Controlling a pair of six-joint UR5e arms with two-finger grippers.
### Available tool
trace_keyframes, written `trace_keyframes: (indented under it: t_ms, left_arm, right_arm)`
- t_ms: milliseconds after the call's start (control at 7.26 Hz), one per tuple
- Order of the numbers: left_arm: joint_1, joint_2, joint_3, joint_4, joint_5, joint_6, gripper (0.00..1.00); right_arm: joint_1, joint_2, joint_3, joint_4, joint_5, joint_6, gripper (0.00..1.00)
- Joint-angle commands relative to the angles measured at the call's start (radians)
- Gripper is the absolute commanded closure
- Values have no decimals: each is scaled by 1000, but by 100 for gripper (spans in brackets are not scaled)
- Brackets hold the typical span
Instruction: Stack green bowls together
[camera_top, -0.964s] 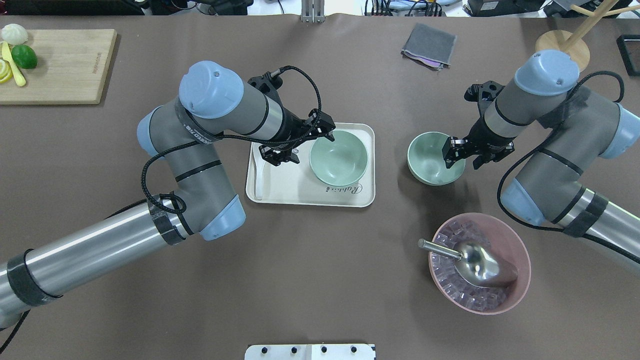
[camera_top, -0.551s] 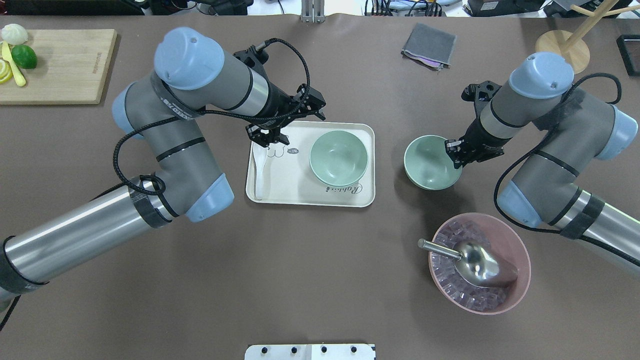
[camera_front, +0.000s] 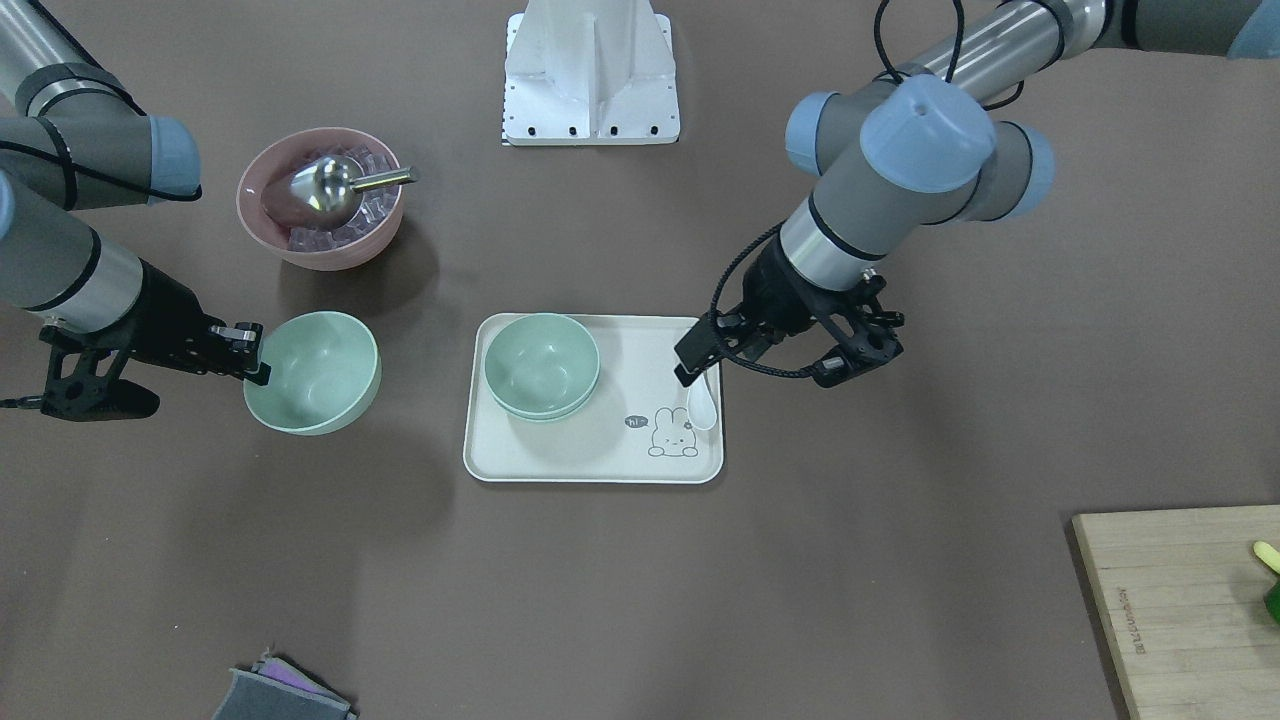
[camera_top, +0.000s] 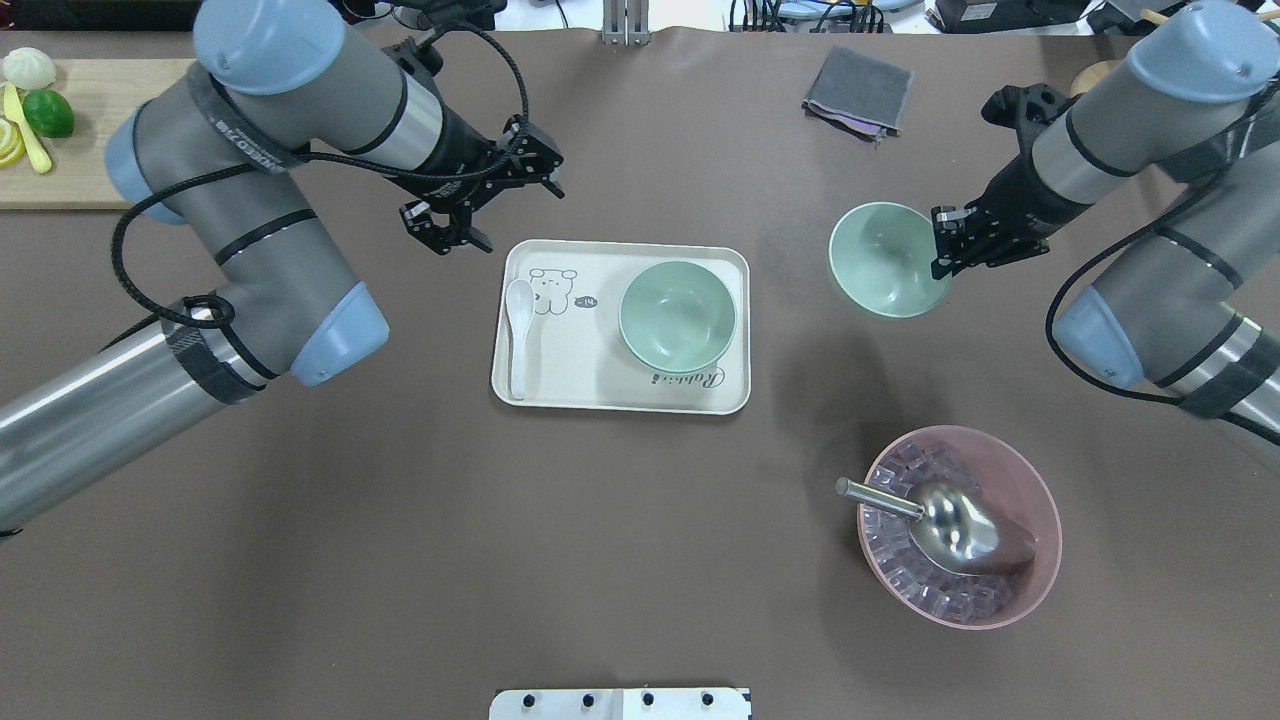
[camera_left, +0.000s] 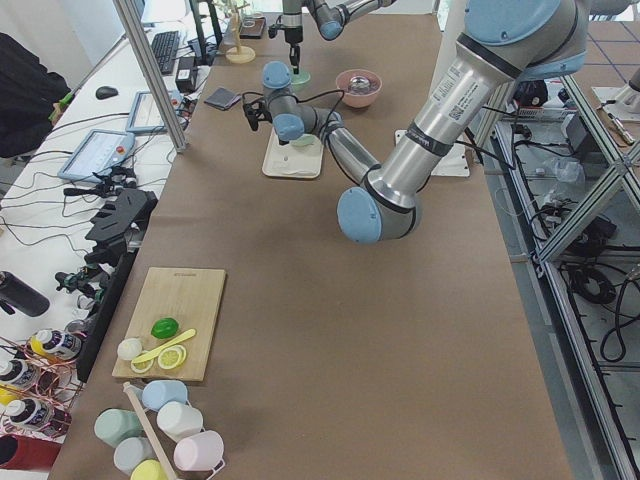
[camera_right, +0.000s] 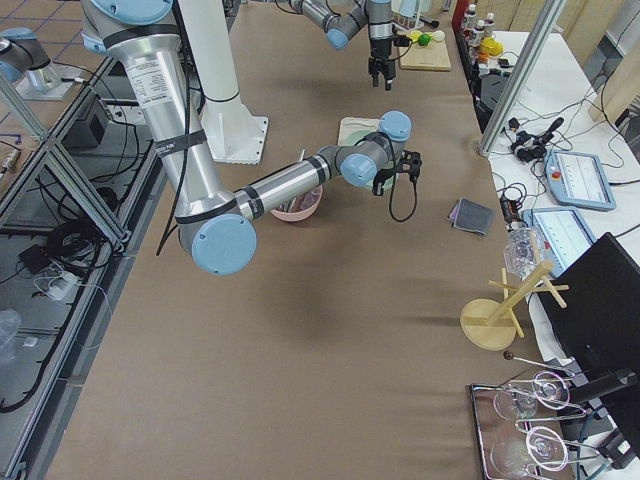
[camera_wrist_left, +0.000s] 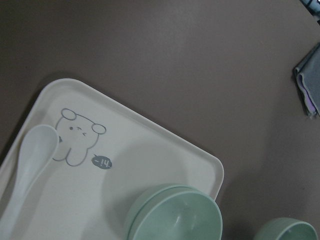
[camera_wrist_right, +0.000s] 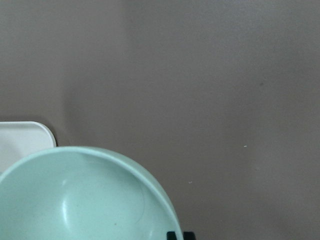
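Brown table (camera_top: 600, 560); held bowl (camera_top: 880, 258) in the right gripper (camera_top: 943, 250), nested bowls (camera_front: 541, 362) on the tray (camera_top: 560, 392).
I read the right jaws as clamped on the held bowl's rim; that green bowl hangs tilted above the table, right of the tray and apart from it; the two nested bowls sit at the tray's right end in my overhead view, with a white spoon (camera_top: 517, 335) along its left end; the left gripper (camera_top: 487, 200) hovers off the tray's far left corner, jaws spread wide, holding nothing.
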Motion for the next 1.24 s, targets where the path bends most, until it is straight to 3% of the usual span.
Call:
trace_keyframes:
  t_ms: [0,275,688,1101]
  left_arm:
    - [-31,56,-96,126,-2,193,2]
    - [-66,65,-152,182,-8,240,2]
    - [-104,164,-218,182,-9,369,2]
    - [-103,168,-212,182,-8,369,2]
  right_arm:
    - [-12,59,4,18,20,71,100]
    - [-87,94,-8,123,-46,195,100]
    - [-256,162,-18,179,-248,382,100]
    - [-307,207,-68,179,-313,423,100]
